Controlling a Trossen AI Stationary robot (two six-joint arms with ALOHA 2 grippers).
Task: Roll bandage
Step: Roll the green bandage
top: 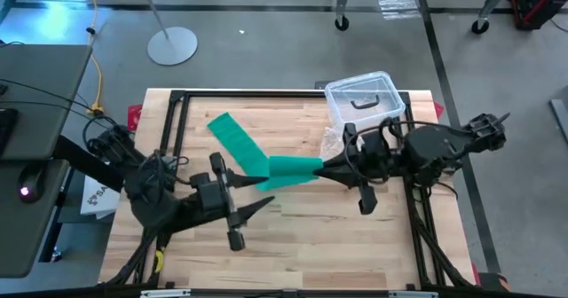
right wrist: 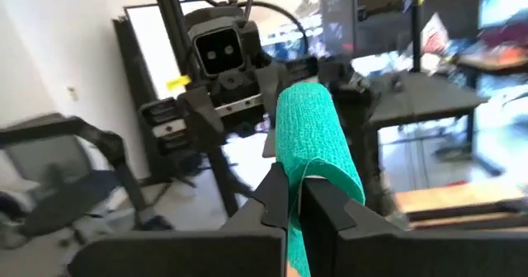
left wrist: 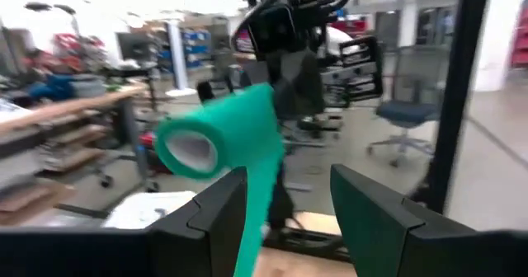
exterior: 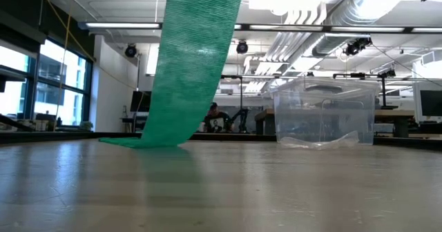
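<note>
The green bandage [top: 266,160] is partly rolled. Its small roll [right wrist: 309,133] is held in the air over the table's middle by my right gripper [right wrist: 294,186], which is shut on it. The unrolled strip [exterior: 186,66] hangs slanting down, and its free end [exterior: 135,141] lies flat on the wood toward the far left. My left gripper [left wrist: 289,199] stands open and level just on the near-left side of the roll [left wrist: 219,137], facing the right gripper, with the hanging strip close by one finger. My right gripper pinches the bandage between its two fingers right at the roll's underside [right wrist: 295,196], where the strip leaves it. The fingers come in level from the table's right. The roll stands clear beyond the fingertips and the strip hangs below. My left gripper: the strip [left wrist: 257,219] passes next to one finger; whether they touch I cannot tell.
A clear plastic box with a black handle [top: 364,98] stands at the far right, a crinkly clear bag [top: 333,143] beside it. A black frame [top: 177,112] runs along the table's edges. Bare wood [top: 302,245] lies toward the near edge.
</note>
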